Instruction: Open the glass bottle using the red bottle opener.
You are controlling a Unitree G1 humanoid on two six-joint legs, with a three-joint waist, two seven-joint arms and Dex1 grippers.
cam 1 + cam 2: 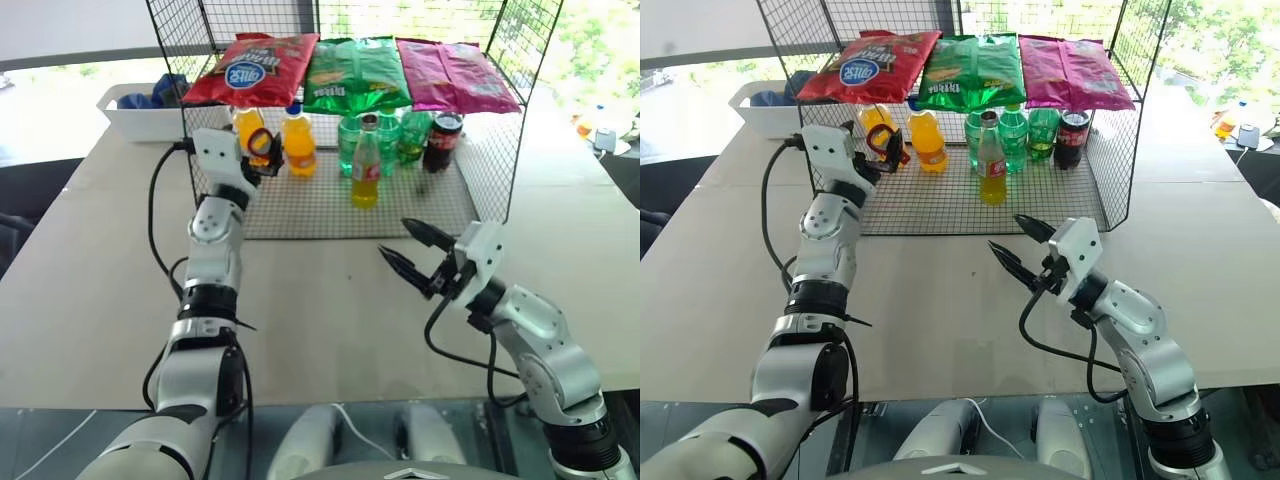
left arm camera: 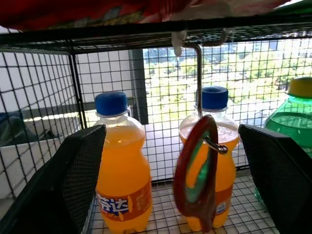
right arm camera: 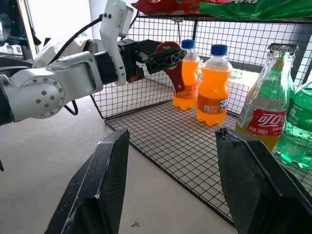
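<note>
The red bottle opener [image 2: 197, 175] hangs upright between the spread left gripper [image 2: 175, 185] fingers; right gripper [image 1: 415, 252] spread, empty.

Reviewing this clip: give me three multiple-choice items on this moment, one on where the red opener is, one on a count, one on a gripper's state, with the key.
1. Where is the red opener?
A. Lying on the table
B. Hanging from a hook under the rack's upper shelf
C. On the glass bottle's cap

2. How many snack bags lie on top of the rack?
A. Two
B. Three
C. Five

3. How is the left gripper?
A. Shut on the glass bottle
B. Shut on nothing
C. Open, one finger on each side of the opener

Key: 1 B, the left wrist view shows the opener dangling from a metal hook, in front of an orange bottle. 2 B, a red bag, a green bag and a pink bag lie side by side. 3 C, its fingers stand wide apart with the opener between them, not pinched; the glass bottle stands apart.
</note>
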